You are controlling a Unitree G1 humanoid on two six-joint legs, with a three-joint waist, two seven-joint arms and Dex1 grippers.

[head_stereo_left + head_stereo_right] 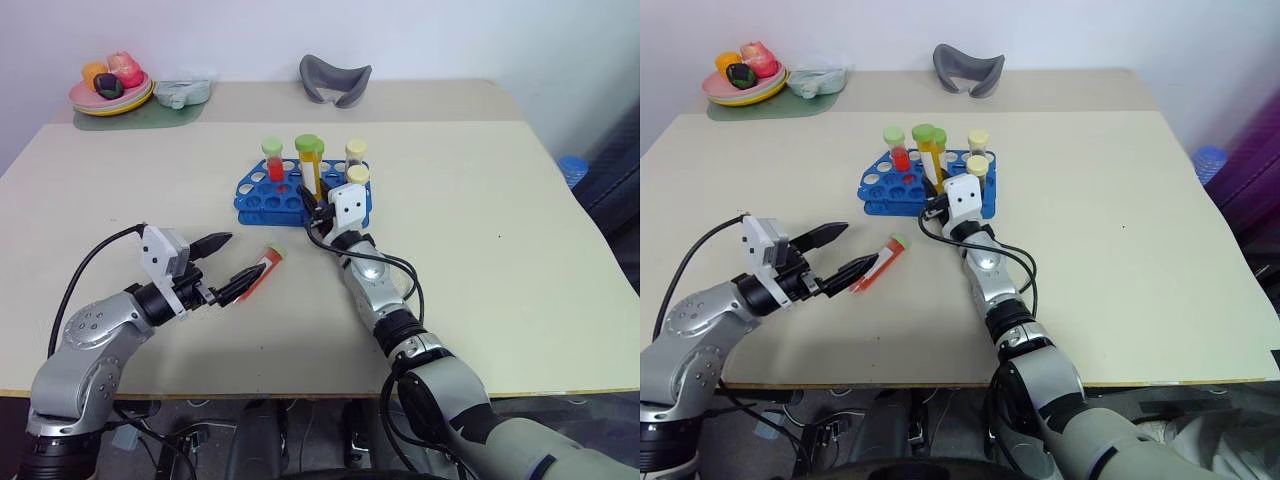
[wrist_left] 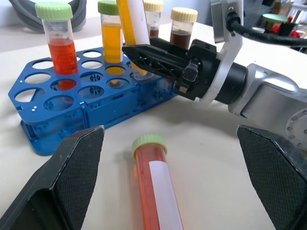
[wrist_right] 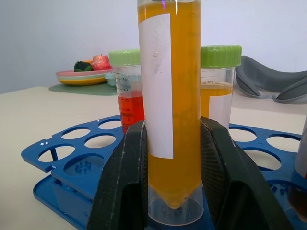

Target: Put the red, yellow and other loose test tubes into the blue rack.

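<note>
The blue rack [image 1: 262,195] stands mid-table. It holds a red-filled tube [image 1: 273,160] with a green cap, a yellow one to its right, and two cream-capped dark tubes [image 1: 356,152]. My right gripper [image 3: 172,129] is shut on a yellow tube [image 3: 170,110]. That tube stands upright with its tip at a hole on the rack's near edge. A red tube [image 2: 156,187] with a green cap lies on the table in front of the rack. My left gripper [image 2: 170,132] is open near this tube.
A plate of toy fruit [image 1: 110,95] and a pale container [image 1: 183,92] sit at the back left corner. A grey curved object [image 1: 335,80] lies at the back centre. A blue item [image 1: 572,165] shows beyond the table's right edge.
</note>
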